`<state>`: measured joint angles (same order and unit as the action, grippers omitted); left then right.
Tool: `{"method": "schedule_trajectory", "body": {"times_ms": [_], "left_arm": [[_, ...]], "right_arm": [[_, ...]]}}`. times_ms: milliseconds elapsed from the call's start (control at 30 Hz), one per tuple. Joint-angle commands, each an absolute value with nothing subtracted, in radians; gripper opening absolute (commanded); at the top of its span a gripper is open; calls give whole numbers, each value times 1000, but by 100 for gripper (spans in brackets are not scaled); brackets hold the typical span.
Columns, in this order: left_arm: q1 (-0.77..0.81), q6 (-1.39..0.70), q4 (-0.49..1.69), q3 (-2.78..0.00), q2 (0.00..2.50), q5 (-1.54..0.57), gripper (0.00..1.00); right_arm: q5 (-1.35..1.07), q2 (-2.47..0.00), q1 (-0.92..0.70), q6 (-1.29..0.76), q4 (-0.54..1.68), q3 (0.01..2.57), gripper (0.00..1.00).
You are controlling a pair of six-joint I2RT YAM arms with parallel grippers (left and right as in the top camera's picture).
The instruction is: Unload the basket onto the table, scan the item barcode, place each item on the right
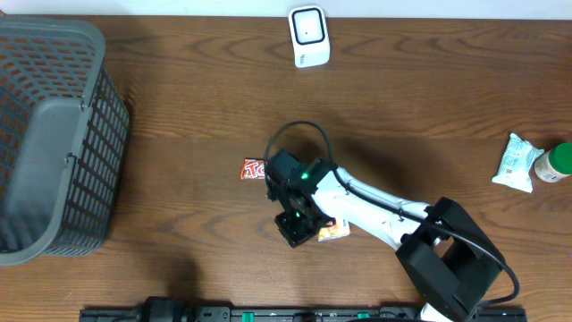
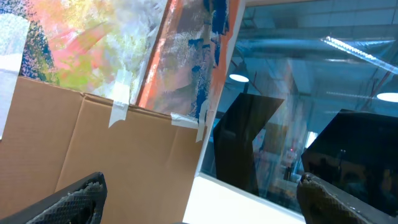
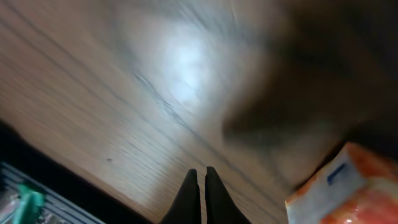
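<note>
A white scanner (image 1: 309,36) stands at the table's far edge. An orange-and-white packet (image 1: 333,231) lies near the front, partly under my right arm; the right wrist view shows its corner (image 3: 348,190) at lower right. A red packet (image 1: 253,168) lies a little to the left, flat on the wood. My right gripper (image 1: 295,227) hangs just above the table beside the orange packet, its jaws (image 3: 201,171) shut on nothing. My left gripper (image 2: 202,180) points up at the room, wide open and empty. No barcode shows.
A grey mesh basket (image 1: 54,134) fills the left side of the table. At the far right lie a white-and-green packet (image 1: 514,163) and a green-capped bottle (image 1: 554,163). A black rail (image 1: 268,314) runs along the front edge.
</note>
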<state>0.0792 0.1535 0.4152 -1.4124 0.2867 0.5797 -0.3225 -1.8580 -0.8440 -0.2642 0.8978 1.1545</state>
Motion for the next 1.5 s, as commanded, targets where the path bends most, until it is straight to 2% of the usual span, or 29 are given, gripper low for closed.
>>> {"method": "schedule_trajectory", "body": {"times_ms": [0,200,500,933,1067,1333,1467], "left_arm": [[74,148,411,-1411,281,588,98],[74,148,411,-1411,281,588,98],[74,148,411,-1411,281,588,98],[74,148,411,-1411,281,588,98],[74,148,411,-1411,281,588,98],[74,148,411,-1411,281,588,98],[74,148,411,-1411,281,588,98]], "right_arm": [[-305,-1869,-852,-318,897,1092,1],[-138,-1869,-834,-451,917,1027,1],[136,-1869,-720,-720,971,1027,1],[375,-1853,-530,-810,1038,1073,1],[355,-1836,-488,-819,1052,1133,1],[97,-1797,-461,-814,1183,1348,2],[46,-1797,-462,-815,1158,1377,32]]}}
